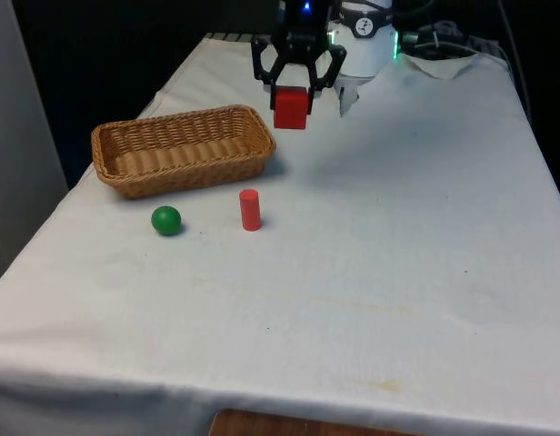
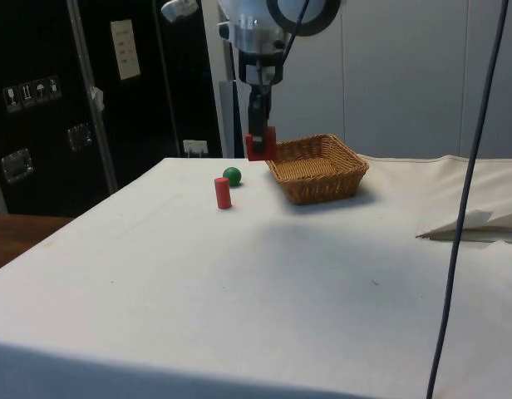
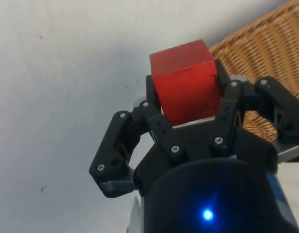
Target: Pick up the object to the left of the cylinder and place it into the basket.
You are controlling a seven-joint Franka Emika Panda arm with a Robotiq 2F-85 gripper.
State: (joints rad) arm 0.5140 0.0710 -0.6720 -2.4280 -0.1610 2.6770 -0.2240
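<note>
My gripper (image 1: pixel 292 91) hangs in the air, shut on a red cube (image 1: pixel 291 111), just off the wicker basket's (image 1: pixel 189 174) end on the front view's right. The wrist view shows the cube (image 3: pixel 184 77) clamped between the black fingers (image 3: pixel 157 126), with the basket's edge (image 3: pixel 258 51) beside it. A red cylinder (image 1: pixel 250 210) stands upright on the cloth in front of the basket. A green ball (image 1: pixel 166 220) lies to its left in the front view. In the side view the cube (image 2: pixel 261 146) hangs above and to the right of the ball (image 2: pixel 232 175) and the cylinder (image 2: pixel 223 193), level with the basket's rim (image 2: pixel 322 189).
The basket holds nothing that I can see. A crumpled fold of cloth (image 1: pixel 444 64) lies at the far end near the robot's base. The table's edges drop off close to the basket on the front view's left.
</note>
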